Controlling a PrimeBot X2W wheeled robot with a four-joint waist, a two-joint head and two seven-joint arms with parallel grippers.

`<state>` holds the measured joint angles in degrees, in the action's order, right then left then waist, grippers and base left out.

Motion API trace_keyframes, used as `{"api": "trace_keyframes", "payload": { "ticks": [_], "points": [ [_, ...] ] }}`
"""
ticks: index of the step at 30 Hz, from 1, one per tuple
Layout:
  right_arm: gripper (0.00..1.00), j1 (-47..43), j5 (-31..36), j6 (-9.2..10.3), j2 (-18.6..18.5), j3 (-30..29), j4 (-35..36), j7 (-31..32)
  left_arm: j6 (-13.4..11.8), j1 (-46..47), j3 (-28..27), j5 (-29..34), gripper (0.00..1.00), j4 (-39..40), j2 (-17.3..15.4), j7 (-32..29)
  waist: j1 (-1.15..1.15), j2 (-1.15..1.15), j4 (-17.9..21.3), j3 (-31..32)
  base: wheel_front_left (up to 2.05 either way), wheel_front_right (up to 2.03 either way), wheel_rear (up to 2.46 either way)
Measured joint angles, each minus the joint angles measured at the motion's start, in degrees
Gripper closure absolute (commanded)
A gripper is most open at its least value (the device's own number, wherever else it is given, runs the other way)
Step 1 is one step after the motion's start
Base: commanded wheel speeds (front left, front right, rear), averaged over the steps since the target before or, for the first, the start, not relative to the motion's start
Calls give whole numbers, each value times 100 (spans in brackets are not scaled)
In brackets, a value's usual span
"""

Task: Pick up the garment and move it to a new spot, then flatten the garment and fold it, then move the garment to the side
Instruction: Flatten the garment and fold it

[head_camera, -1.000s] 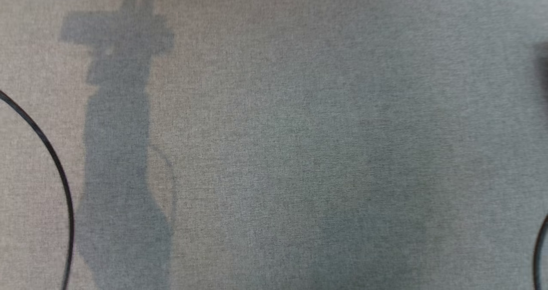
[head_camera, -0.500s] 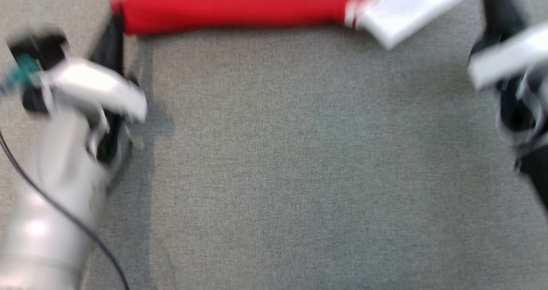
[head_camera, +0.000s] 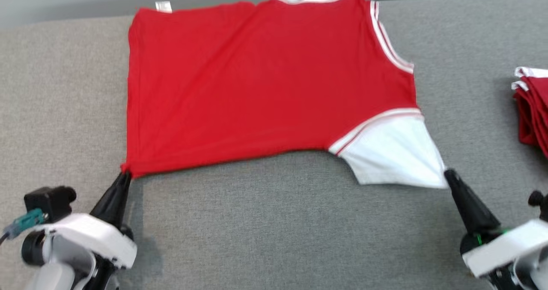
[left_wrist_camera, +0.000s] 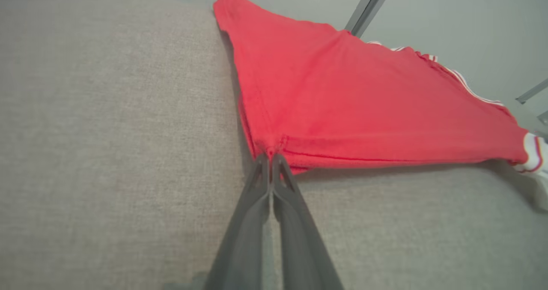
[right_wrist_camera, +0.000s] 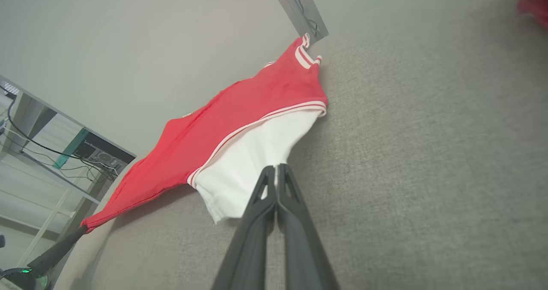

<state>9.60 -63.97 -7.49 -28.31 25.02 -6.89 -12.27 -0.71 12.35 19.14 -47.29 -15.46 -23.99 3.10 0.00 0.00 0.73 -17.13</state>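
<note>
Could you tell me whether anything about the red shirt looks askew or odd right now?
Yes: the red shirt lies crooked on the table, its far edge at the table's back edge. The right end effector holds the white sleeve stretched to a point; the left end effector pinches the hem corner.

No legible text, brand or number. Small white tag (head_camera: 163, 6) at far edge of garment (head_camera: 257, 80): too small to read.
</note>
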Motion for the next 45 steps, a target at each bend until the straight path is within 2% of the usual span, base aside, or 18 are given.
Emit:
{"api": "trace_keyframes", "payload": {
  "ticks": [5,8,10,11,16,19,28,36,45],
  "points": [
    [100,-1039,247,1,-20,-490,808,678,-591,-1009,-125,-96,100,1292,-439,-523,0,0,81,280,0,0,0],
    [100,-1681,426,1,134,-836,1344,1193,-912,-1556,-178,-174,100,1954,-635,-791,0,0,120,460,0,0,0],
    [100,-2110,588,1,268,-1138,1690,1590,-1120,-1899,-215,-204,100,2335,-759,-956,0,0,140,579,0,0,0],
    [100,-2508,757,1,448,-1445,2076,2002,-1314,-2206,-283,-226,100,2677,-898,-1096,0,0,154,682,0,0,0],
    [100,-3275,1223,1,1062,-2042,3016,3052,-1658,-2731,-405,-288,100,3357,-1157,-1389,0,0,125,846,0,0,0],
    [100,-3483,1464,1,1481,-2309,3501,3611,-1720,-2862,-438,-326,100,3601,-1276,-1526,0,0,93,887,0,0,0],
    [100,-3267,1826,1,2112,-2689,3912,4466,-1808,-2923,-522,-359,100,3833,-1363,-1630,0,0,96,879,0,0,0],
    [100,-1826,1621,1,1954,-2817,3225,4552,-1584,-2270,-542,-459,100,3622,-1399,-1724,0,0,120,545,0,0,0],
    [100,49,1451,1,1378,-2384,2036,4352,-1262,-1413,-495,-512,100,3175,-1321,-1758,0,0,70,-176,0,0,0]
  ]
}}
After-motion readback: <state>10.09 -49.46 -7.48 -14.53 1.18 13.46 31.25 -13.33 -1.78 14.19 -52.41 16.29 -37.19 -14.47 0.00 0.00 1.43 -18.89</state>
